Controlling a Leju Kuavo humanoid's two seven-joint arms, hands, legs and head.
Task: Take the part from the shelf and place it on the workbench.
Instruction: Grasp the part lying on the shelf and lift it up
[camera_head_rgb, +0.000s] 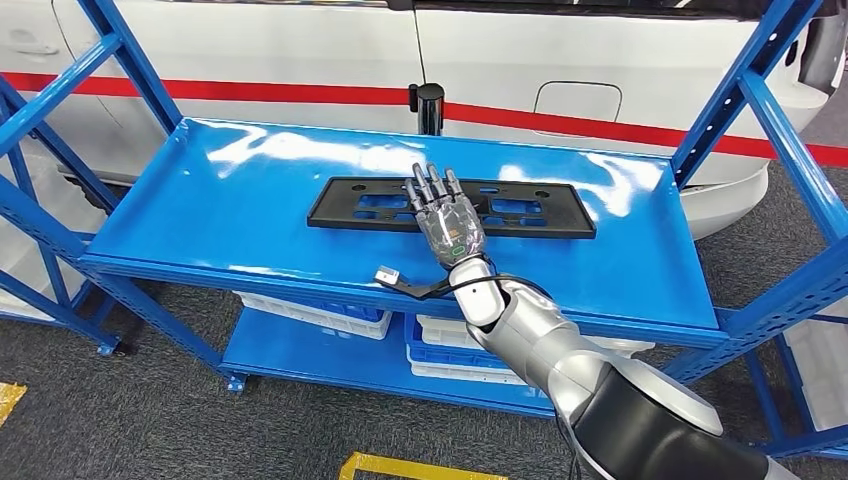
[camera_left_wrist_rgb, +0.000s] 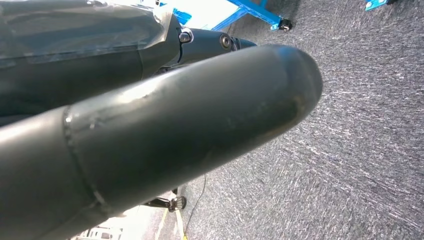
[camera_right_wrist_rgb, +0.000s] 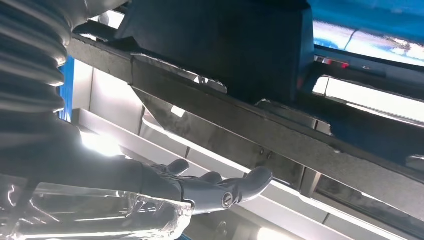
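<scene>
Judging by looks, we took the black part (camera_head_rgb: 452, 207) for thin, stiff, light plastic w/ cut-outs, lying flat mid-way along the top blue shelf (camera_head_rgb: 230, 200); its long near edge seemed the best hold. Our right hand (camera_head_rgb: 446, 216) lay over its middle, fingers spread flat, gripping nothing yet.

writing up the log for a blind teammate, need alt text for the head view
The robot's right hand reaches out with fingers spread flat over a long black plastic part lying on the top level of a blue metal shelf. A white car and a red barrier belt stand behind the shelf.
</scene>
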